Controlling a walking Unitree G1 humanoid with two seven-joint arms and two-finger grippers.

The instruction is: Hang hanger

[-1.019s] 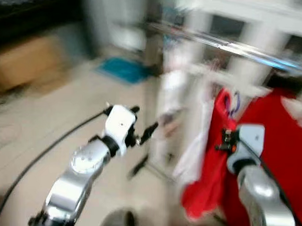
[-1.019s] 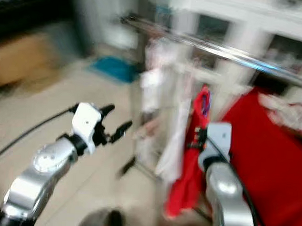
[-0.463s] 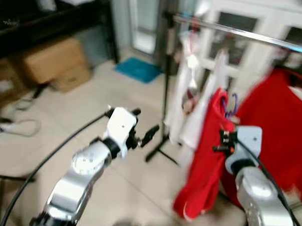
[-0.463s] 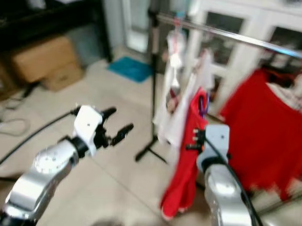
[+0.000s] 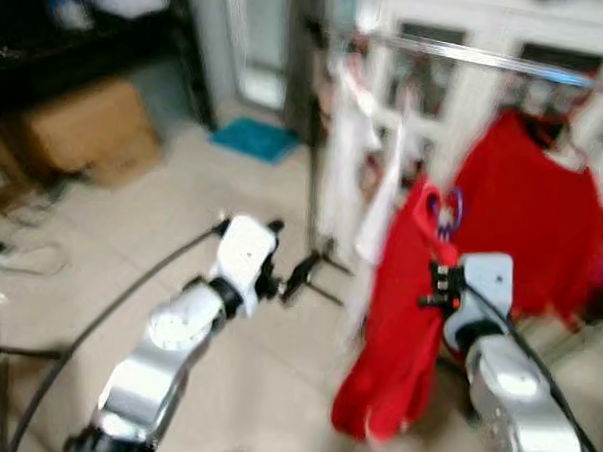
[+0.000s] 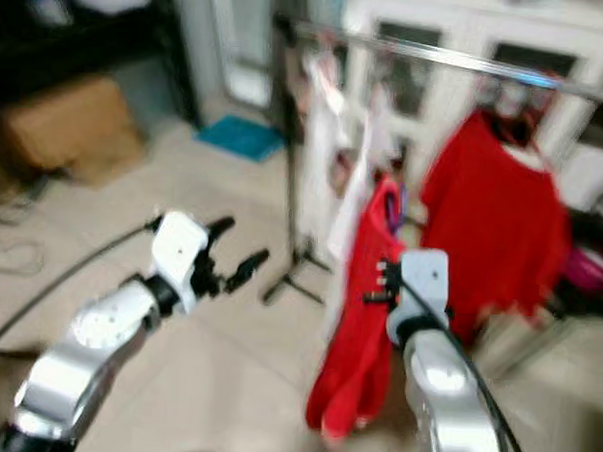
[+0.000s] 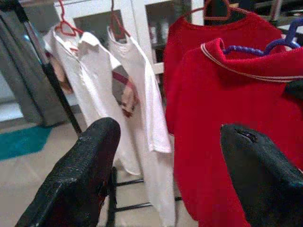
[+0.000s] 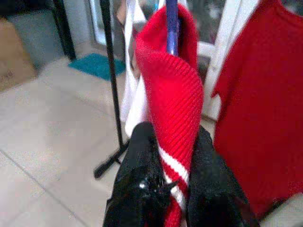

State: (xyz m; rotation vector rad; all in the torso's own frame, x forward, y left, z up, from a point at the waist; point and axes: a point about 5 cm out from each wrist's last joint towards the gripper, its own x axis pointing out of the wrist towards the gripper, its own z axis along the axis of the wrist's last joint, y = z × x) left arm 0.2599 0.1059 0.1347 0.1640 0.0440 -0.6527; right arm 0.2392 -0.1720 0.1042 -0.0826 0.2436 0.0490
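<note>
The right end effector (image 8: 173, 156) is clamped on the ribbed collar of a red knit garment with white stripes (image 5: 397, 330), its two black fingers (image 8: 142, 156) pinching the fabric from both sides, and holds it up in front of a silver metal clothes rail (image 5: 459, 55). A purple plastic hanger (image 7: 265, 47) sits inside the garment's neck, its hook (image 5: 444, 209) rising above the collar, below the rail and not on it. The garment hangs down freely from the grip toward the pale tiled floor (image 5: 131, 239).

The left end effector (image 7: 165, 156) is held out at about the same height, well to the left, with its fingers spread wide and nothing between them; it points toward the clothes on the rail.

On the rail hang two white short-sleeved shirts on red hangers (image 7: 109, 80) near the black upright pole of the rack (image 8: 111, 71), and a second red shirt (image 5: 528, 206) farther right, behind the carried one. A teal floor mat (image 5: 253, 139) lies beyond the rack's base, and a brown cardboard box (image 5: 81, 126) stands at the far left under dark shelving. White glazed cabinet doors (image 7: 142, 23) close the background.
</note>
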